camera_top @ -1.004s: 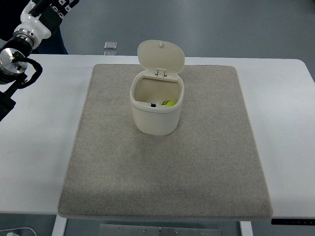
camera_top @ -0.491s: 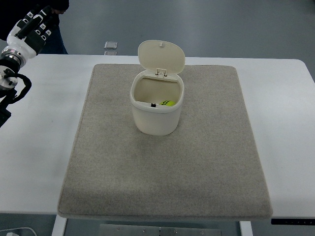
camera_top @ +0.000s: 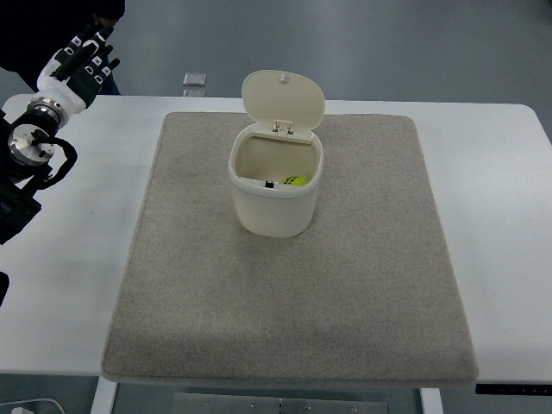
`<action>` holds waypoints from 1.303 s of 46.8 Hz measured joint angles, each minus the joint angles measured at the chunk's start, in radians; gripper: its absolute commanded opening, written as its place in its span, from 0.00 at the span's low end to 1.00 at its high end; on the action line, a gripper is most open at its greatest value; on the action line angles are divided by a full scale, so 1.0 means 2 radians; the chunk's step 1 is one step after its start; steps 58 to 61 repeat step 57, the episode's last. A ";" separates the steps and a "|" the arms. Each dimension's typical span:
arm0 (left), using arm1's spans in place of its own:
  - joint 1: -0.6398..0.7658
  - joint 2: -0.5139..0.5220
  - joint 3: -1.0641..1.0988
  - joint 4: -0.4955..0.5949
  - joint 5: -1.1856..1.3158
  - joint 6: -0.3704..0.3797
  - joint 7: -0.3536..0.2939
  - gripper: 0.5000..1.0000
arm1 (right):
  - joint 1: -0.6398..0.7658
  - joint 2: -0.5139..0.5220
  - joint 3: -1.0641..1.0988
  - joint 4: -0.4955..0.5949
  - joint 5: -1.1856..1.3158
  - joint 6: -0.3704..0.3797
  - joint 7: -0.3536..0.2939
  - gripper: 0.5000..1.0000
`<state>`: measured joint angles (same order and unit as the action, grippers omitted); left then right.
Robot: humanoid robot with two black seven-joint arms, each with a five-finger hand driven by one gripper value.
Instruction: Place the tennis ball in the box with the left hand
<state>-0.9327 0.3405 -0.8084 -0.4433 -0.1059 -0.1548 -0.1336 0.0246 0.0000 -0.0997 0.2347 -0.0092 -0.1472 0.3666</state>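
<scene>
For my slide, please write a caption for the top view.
Tennis ball lies inside the open-lidded box on the mat; left hand is away at upper left.

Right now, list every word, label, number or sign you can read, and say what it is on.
None readable.
Tennis ball in the box: dark marking, too small to read.
Small square thing on the floor beyond the table: no print visible.
</scene>
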 measured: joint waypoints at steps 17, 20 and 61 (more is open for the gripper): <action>0.002 -0.027 0.000 0.007 0.000 -0.001 0.000 0.89 | 0.000 0.000 0.000 0.001 -0.001 0.001 0.000 0.88; 0.003 -0.045 0.002 0.018 0.001 -0.003 0.000 0.89 | 0.000 0.000 -0.002 0.001 -0.003 0.000 0.000 0.88; -0.034 -0.071 0.013 0.019 0.001 -0.030 -0.041 0.89 | 0.000 0.000 0.002 0.001 -0.001 -0.003 0.000 0.88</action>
